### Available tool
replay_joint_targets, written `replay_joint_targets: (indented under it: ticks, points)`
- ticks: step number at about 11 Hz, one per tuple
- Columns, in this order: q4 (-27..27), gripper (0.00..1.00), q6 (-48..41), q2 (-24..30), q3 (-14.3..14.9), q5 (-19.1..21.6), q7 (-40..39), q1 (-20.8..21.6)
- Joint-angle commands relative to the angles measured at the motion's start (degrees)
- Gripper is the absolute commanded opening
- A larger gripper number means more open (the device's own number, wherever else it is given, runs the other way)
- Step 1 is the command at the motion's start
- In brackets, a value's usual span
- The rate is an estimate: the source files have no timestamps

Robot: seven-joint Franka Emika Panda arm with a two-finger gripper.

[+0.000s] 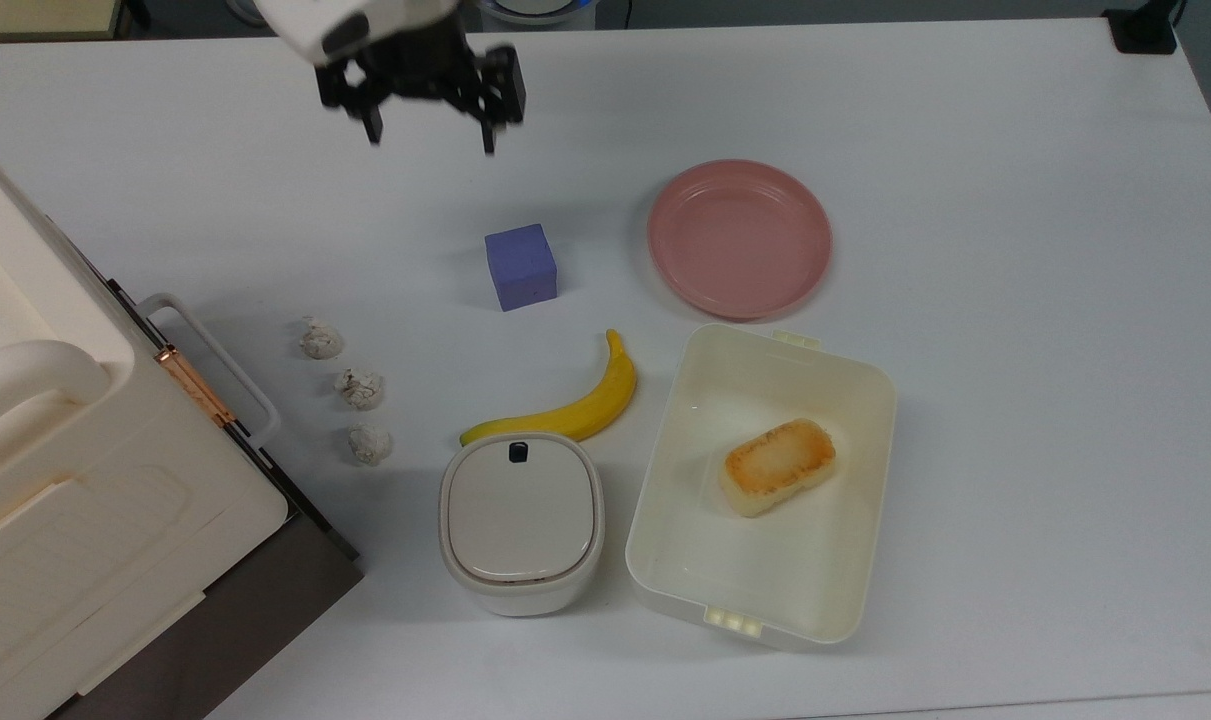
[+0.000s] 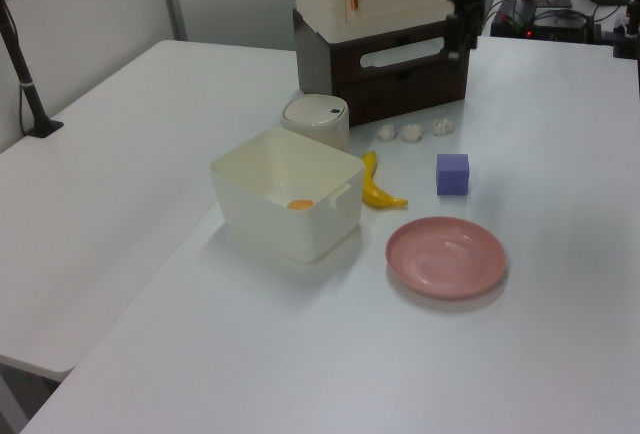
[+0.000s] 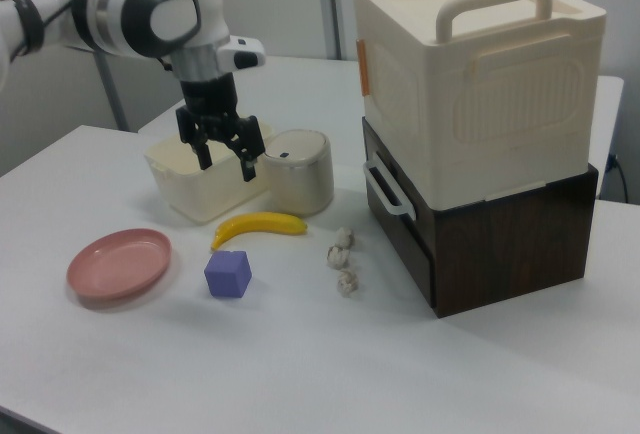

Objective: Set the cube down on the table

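The purple-blue cube [image 1: 521, 266] [image 2: 452, 174] [image 3: 228, 274] rests flat on the white table [image 1: 1015, 300], between the pink plate and the three small lumps. Nothing touches it. My gripper [image 1: 430, 135] [image 3: 227, 167] hangs well above the table, off toward the top view's upper left of the cube. It is open, with nothing between its black fingers.
A pink plate [image 1: 740, 238] lies to the top view's right of the cube. Nearer the front are a banana [image 1: 565, 405], a cream tub [image 1: 695, 540] holding toasted bread [image 1: 777, 466], and a lidded pot [image 1: 521, 520]. Three crumpled lumps [image 1: 360, 388] and a large cream box [image 1: 65, 500] sit left.
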State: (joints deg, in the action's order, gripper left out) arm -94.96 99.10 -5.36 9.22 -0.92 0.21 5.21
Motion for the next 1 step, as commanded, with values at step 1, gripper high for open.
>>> replay_joint_targets:
  ticks: [1]
  points:
    - [0.0,1.0,-3.7,2.0,-2.4,0.0,4.3,-1.4]
